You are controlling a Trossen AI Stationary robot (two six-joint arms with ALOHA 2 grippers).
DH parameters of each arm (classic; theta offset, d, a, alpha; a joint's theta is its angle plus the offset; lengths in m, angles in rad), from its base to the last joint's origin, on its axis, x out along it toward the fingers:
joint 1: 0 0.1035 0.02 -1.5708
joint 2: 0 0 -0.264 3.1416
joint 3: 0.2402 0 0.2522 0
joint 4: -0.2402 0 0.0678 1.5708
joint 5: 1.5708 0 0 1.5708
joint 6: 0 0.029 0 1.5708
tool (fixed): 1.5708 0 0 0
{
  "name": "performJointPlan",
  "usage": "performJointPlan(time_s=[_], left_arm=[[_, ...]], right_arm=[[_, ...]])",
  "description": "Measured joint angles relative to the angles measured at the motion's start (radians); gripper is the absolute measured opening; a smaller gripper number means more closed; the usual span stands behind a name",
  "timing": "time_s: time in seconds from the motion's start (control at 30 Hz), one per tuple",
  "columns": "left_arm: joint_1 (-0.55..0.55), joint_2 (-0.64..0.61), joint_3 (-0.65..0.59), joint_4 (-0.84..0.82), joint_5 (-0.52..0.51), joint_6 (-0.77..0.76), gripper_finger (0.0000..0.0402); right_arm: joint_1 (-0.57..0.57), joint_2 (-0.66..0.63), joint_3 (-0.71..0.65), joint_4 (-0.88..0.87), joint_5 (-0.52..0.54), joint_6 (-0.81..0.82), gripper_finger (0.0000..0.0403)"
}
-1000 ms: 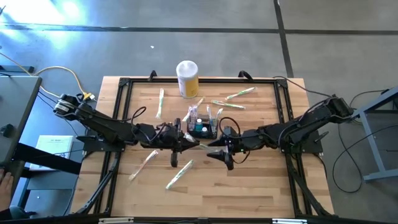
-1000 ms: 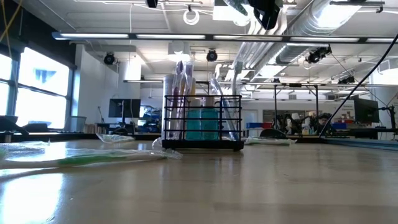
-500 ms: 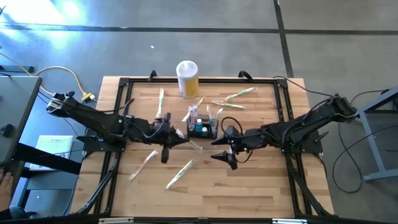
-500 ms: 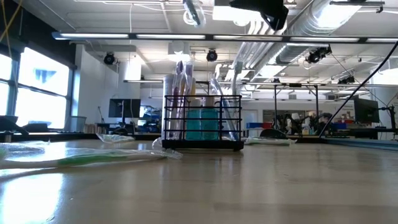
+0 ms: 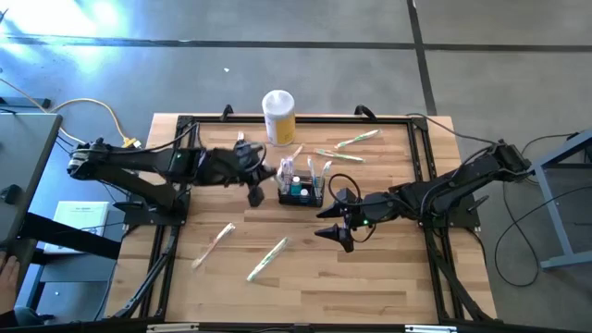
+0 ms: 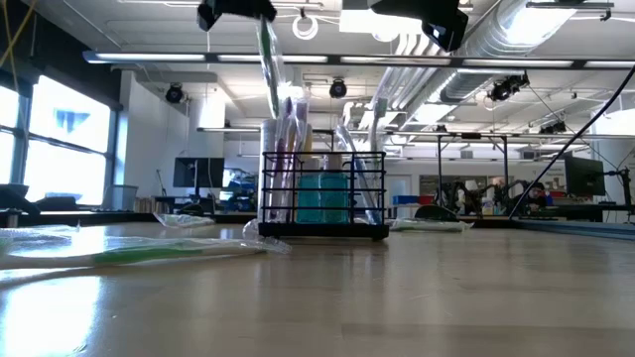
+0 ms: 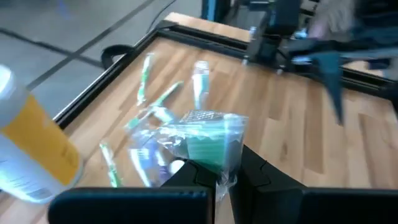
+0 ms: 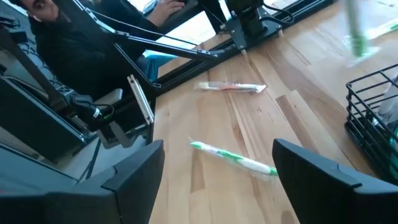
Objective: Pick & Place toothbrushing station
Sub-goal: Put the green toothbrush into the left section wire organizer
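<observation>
Your left tool is clamped on a wrapped brush, with the caddy just beside it; bring the brush upright over it, then lower. Right tool, fingers apart, waits nearby.

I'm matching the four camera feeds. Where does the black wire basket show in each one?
High view: black wire basket at table centre.
Low view: basket mid-frame.
Left wrist: hidden behind the wrapped toothbrush, cannot tell.
Right wrist: right edge.
Shared landmark: yellow-and-white canister.
</observation>
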Motion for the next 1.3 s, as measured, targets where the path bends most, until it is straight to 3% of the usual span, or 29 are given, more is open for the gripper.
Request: performJointPlan(time_s=[0.27, 0.47, 1.3], left_arm=[[0.098, 0.117, -0.002, -0.008, 0.032, -0.003, 0.0008], [0.096, 0.177, 0.0, 0.055, 0.032, 0.007, 0.0008], [0.101, 0.325, -0.003, 0.037, 0.052, -0.014, 0.0008]], right_arm=[[0.001, 0.0, 0.0, -0.006, -0.001, 0.022, 0.029], [0.009, 0.0, 0.0, -0.016, -0.001, 0.022, 0.029], [0.014, 0.001, 0.0, -0.052, -0.005, 0.03, 0.029]])
